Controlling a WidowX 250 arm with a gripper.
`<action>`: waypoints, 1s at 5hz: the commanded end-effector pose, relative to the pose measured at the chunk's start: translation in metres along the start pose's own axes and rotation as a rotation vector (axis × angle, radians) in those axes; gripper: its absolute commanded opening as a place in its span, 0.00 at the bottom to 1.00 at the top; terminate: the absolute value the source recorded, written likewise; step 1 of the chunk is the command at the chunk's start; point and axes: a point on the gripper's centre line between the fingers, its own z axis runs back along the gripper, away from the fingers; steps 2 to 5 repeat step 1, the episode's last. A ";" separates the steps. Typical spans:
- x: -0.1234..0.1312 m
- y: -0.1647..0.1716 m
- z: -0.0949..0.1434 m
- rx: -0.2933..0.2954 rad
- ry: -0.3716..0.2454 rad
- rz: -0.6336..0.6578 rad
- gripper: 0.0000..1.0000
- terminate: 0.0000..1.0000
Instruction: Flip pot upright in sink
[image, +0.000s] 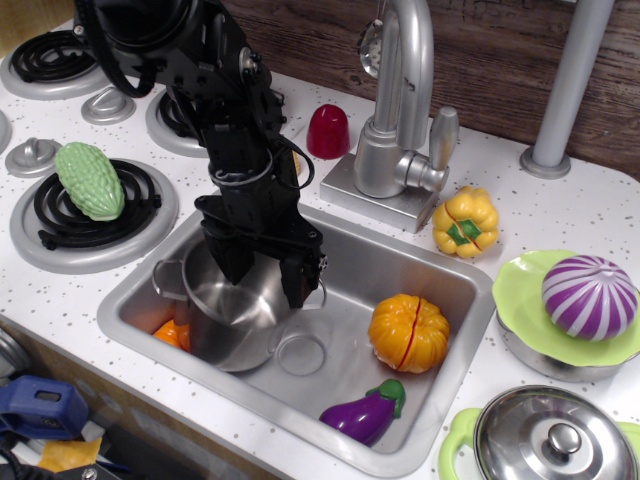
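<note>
1. Orange pumpkin (408, 332), right part of the basin, beside purple eggplant (365, 411).
2. Small orange item (172, 333), basin's left corner, mostly hidden.
3. Green gourd (89, 180) lying on a black burner coil (60, 222).
4. Faucet (402, 105) behind the basin; red cup (328, 131) to its left.
5. Yellow pepper (465, 221) on the worktop (520, 215).
6. Purple striped onion (589, 296) on green plate (522, 292).
7. Lidded steel pot (548, 435), bottom right.

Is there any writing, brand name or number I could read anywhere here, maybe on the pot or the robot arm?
None. The pot, the sink, the gripper, the faucet and the toy pumpkin all show bare surfaces, with no words, labels or numbers readable.
</note>
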 end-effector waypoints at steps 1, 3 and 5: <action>0.008 -0.001 0.013 0.012 -0.054 -0.010 1.00 1.00; 0.008 -0.001 0.013 0.012 -0.054 -0.010 1.00 1.00; 0.008 -0.001 0.013 0.012 -0.054 -0.010 1.00 1.00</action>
